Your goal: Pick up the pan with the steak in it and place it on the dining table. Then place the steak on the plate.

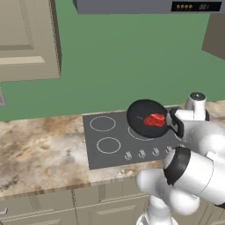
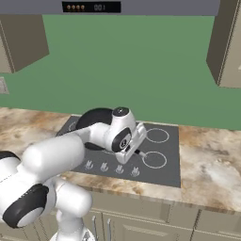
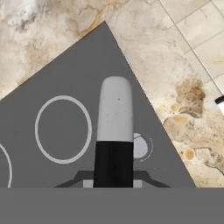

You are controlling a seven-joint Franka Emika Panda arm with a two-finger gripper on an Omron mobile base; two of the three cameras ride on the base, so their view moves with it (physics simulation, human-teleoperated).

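Observation:
The black pan (image 1: 143, 115) hangs tilted above the right side of the cooktop, lifted off the burners. The red steak (image 1: 154, 120) lies inside it near the handle side. My gripper (image 1: 170, 121) is shut on the pan's handle, just right of the pan. In the hand view the handle (image 3: 114, 131) runs up from between my fingers, black near the gripper (image 3: 113, 177) and grey at its tip. From the right base view the pan (image 2: 95, 117) shows behind my wrist. The dining table and the plate are out of view.
A dark grey cooktop (image 1: 110, 145) with ring burners is set in the marbled counter (image 1: 39, 149), with a row of knobs (image 1: 142, 154) along its front. Wall cabinets (image 1: 26, 39) and a range hood (image 1: 149, 5) hang above. Counter (image 2: 212, 164) extends right of the cooktop.

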